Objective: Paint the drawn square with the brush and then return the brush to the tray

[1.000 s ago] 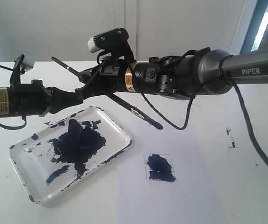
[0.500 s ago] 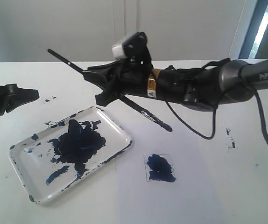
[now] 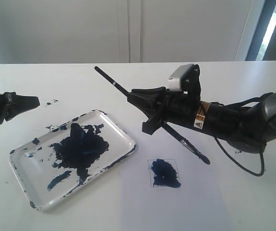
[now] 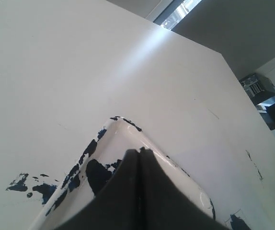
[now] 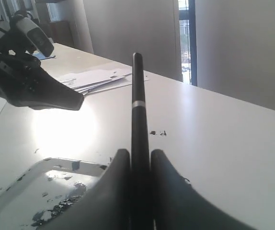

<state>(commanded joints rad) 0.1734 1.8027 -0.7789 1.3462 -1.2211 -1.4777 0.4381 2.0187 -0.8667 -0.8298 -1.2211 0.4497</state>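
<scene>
My right gripper (image 3: 140, 109) (image 5: 136, 153) is shut on the black brush (image 3: 186, 144) (image 5: 137, 96) at mid-handle. The brush slants in the air; its wet tip hangs low over the paper, just up and right of the drawn square (image 3: 165, 173), which is smeared dark blue. The white, paint-blotched tray (image 3: 32, 185) (image 5: 46, 165) (image 4: 123, 125) lies left of the square. My left gripper (image 3: 36, 100) (image 4: 140, 151) is shut and empty, hovering beyond the tray's far left side, apart from the brush.
The white paper sheet (image 3: 186, 207) under the square reaches the table's front edge. Small paint specks (image 3: 236, 142) mark the table on the right, more (image 3: 51, 102) near the left gripper. Loose papers (image 5: 97, 77) lie at the table's far end.
The right arm has carried the brush to the right and lower, bringing its tip near the square. The left gripper has pulled back left and stays there.
</scene>
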